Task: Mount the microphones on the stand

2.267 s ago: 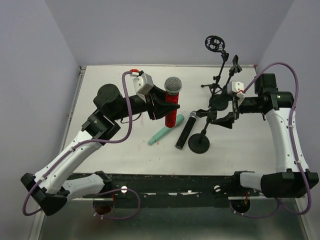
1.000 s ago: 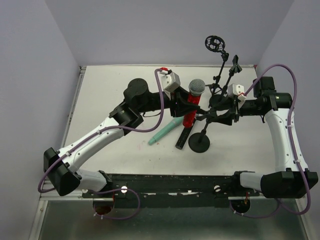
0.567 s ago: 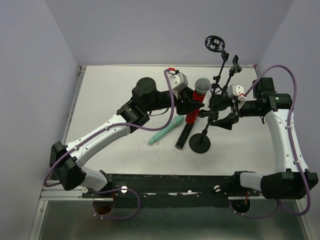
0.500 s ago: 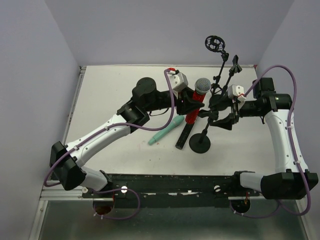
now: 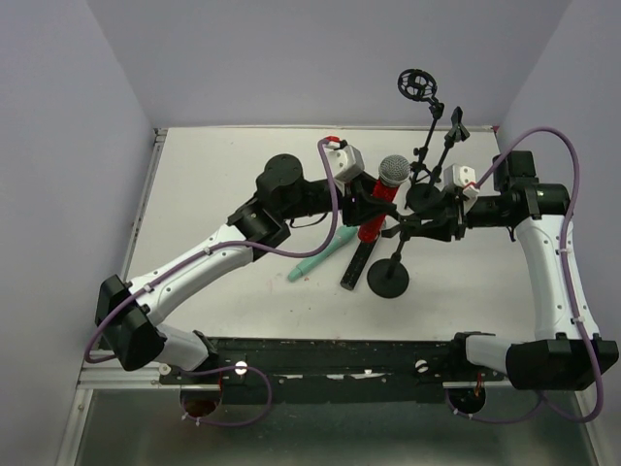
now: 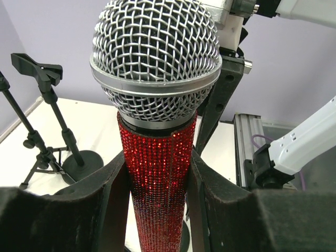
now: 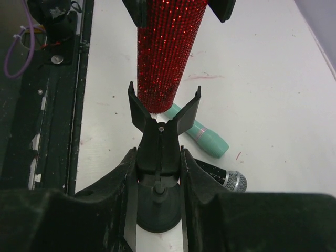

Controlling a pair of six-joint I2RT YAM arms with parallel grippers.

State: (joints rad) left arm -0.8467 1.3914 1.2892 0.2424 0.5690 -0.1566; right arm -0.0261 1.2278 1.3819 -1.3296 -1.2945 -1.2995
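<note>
Red mic (image 5: pixel 376 199) is tilted in mid-air, left hand (image 6: pixel 157 210) clenching its body, butt at the clip (image 7: pixel 160 131) fork's mouth. Right hand (image 7: pixel 157 173) is grasping that clip. Green mic (image 7: pixel 202 137) and black mic (image 7: pixel 223 179) are lying on the surface (image 5: pixel 213 194), at 6–7 o'clock of it.

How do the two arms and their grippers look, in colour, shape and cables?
The left arm and right arm have white tubular links with black joints and black bases. A purple cable loops along each. Each wrist carries a small white camera box. The gripper fingers are black, broad and matt.
</note>
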